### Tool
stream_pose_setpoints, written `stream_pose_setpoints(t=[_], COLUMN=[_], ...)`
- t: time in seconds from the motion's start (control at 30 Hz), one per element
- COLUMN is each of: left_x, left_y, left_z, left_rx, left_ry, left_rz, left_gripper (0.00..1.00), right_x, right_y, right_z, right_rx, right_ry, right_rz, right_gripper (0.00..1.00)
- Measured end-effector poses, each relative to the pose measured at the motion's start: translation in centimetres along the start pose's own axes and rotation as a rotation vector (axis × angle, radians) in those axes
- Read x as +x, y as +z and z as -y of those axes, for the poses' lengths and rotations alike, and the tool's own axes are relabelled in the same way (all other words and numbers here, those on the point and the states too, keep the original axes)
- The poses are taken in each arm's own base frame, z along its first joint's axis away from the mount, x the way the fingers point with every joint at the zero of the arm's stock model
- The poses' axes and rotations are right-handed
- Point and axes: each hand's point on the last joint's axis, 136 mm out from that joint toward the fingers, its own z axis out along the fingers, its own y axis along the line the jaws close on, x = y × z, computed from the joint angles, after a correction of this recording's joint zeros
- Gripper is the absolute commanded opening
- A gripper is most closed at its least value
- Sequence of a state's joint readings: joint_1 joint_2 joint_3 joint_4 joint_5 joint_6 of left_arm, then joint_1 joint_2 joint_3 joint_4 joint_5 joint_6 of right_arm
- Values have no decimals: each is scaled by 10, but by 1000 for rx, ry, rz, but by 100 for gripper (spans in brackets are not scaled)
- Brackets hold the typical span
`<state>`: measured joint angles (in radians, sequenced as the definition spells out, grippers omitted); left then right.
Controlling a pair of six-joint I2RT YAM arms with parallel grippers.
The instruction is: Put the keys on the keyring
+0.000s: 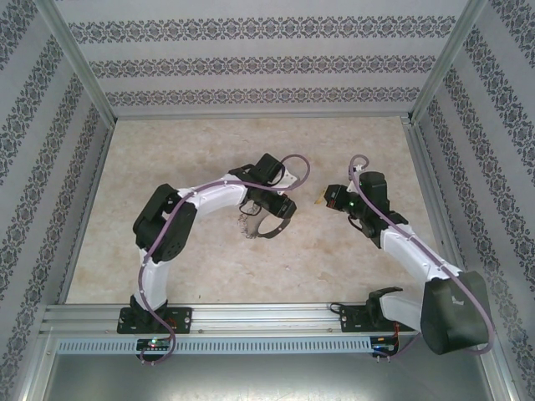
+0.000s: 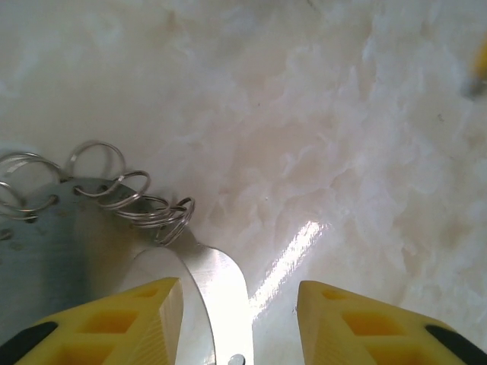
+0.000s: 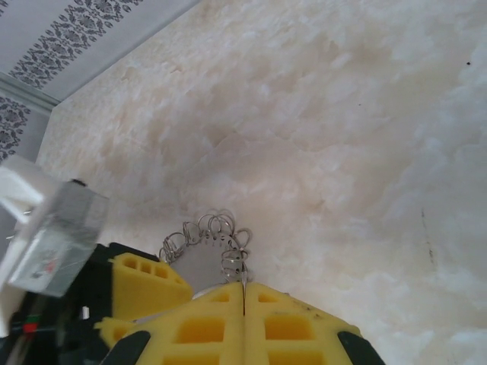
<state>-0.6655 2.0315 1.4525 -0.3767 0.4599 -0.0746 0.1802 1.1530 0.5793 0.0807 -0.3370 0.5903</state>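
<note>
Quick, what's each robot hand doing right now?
Left gripper: open, around the keyring's metal tab, not squeezing it.
Right gripper: closed, pinching something thin, probably the key.

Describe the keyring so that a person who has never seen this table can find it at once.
On the pale marbled table, look near the middle. The keyring sits at the left gripper: a flat grey metal piece whose rim is fringed with small silver wire loops, unlike the plain yellow fingers beside it.
</note>
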Motion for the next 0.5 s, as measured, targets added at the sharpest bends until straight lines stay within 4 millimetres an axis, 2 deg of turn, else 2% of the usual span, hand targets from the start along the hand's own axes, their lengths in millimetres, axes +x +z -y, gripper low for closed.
stream_pose_setpoints(t=[0.5], left_x=[0], left_y=[15], left_z=[-24], left_rx=[21], left_ry=[-26], left_rz=[37], left_gripper=[40], right_x=[11], right_y=[0], right_z=[11], right_rx=[35], right_ry=[-20], right_rz=[-43], right_gripper=[0])
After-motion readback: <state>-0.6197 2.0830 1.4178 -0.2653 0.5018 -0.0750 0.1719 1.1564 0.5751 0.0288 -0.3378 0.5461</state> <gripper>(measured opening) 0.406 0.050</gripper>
